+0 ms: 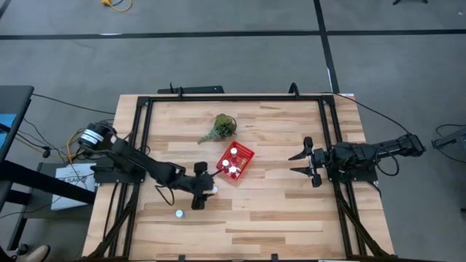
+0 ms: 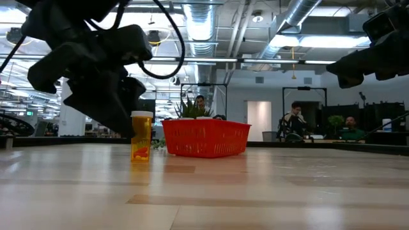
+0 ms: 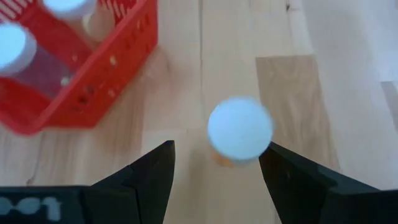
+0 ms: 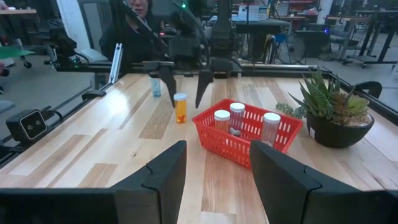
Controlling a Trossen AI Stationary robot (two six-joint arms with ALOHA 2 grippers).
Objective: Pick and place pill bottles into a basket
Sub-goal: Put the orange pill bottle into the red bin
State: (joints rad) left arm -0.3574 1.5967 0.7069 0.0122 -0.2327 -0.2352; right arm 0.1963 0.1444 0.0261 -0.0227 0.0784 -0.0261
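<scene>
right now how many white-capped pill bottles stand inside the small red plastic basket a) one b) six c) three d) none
c: three white-capped pill bottles stand in the small red plastic basket, and an orange one is still on the table below the open left tool.

Small green spiky-leaved plant in a dark round pot (image 1: 220, 128), sitting on the light wooden plank table (image 1: 277, 218), near its far edge, left of centre.
</scene>
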